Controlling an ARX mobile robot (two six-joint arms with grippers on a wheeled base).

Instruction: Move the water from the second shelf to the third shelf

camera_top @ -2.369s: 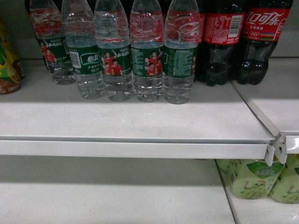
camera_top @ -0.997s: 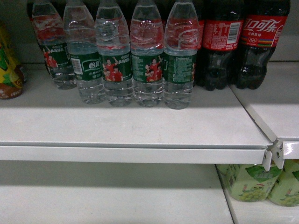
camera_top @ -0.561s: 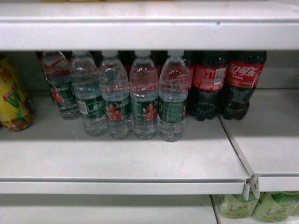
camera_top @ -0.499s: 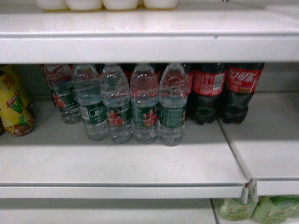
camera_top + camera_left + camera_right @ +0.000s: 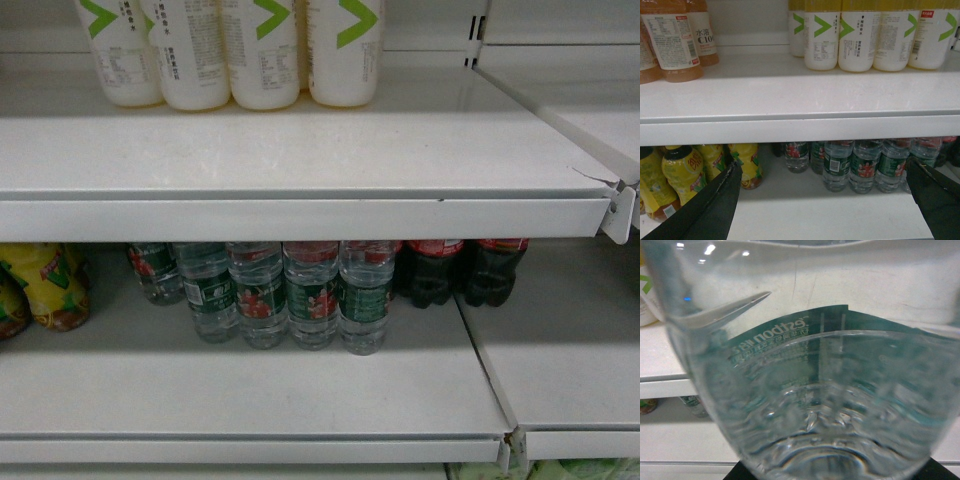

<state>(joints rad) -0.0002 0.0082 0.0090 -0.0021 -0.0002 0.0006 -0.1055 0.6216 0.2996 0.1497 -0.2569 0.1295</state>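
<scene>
Clear ribbed plastic water bottle with a green label [image 5: 810, 390] fills the right wrist view, evidently clutched by the right gripper.
Left gripper [image 5: 825, 200] spread wide, fingers [image 5: 710, 205] at 7 and 5 o'clock before the white metal shelf [image 5: 800, 127].

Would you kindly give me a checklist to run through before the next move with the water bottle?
1. Water bottle fills the right wrist view: ok.
2. Right jaws' grip on it: cannot tell, hidden.
3. Upper shelf bare in front of the white bottles: ok.
4. Left gripper open and empty: ok.
5. Right arm's clearance from the shelf edge: cannot tell, absent from head view.
</scene>
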